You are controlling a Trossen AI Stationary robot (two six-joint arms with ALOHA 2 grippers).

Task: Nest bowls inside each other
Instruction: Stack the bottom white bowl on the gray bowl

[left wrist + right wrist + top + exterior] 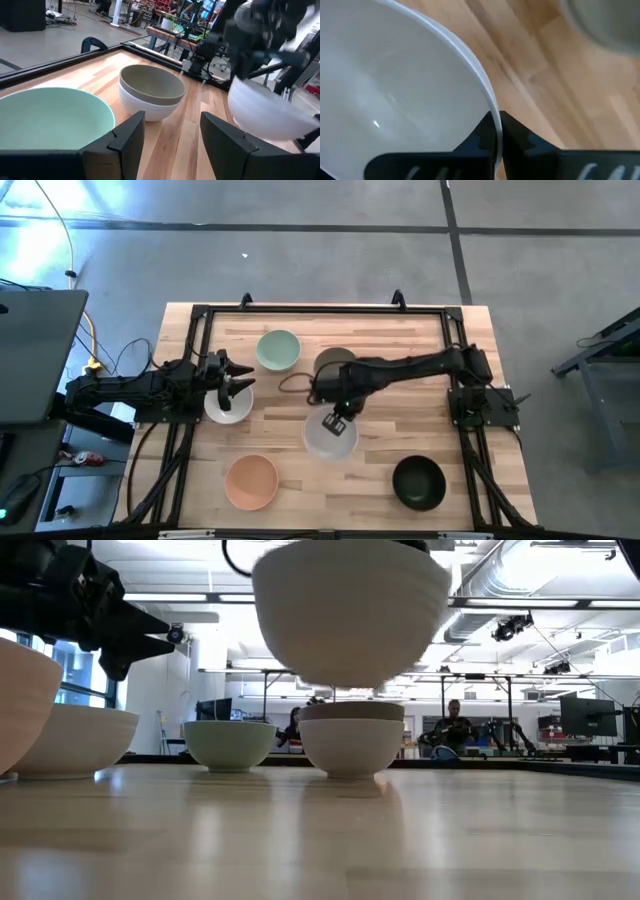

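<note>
My right gripper [336,423] is shut on a white bowl [330,437], which shows lifted above the table in the low view [350,610]. Just behind it an olive-grey bowl [152,82] sits nested in another white bowl [145,107]. A mint green bowl [278,350] stands left of centre, toward the back. My left gripper [238,386] is open and empty, hovering above a third white bowl [227,405]. A peach bowl [251,481] and a black bowl [418,483] stand near the front edge. My right gripper pinches the white bowl's rim [492,117], one finger inside the bowl and one outside. The fingers come from above, pointing down, on the rim's far side. The bowl hangs upright and lifted clear of the table, its mouth up.
A black frame [320,308] runs along the table's far edge and down both sides. Bare wood lies between the peach and black bowls. People and benches show in the room beyond the table.
</note>
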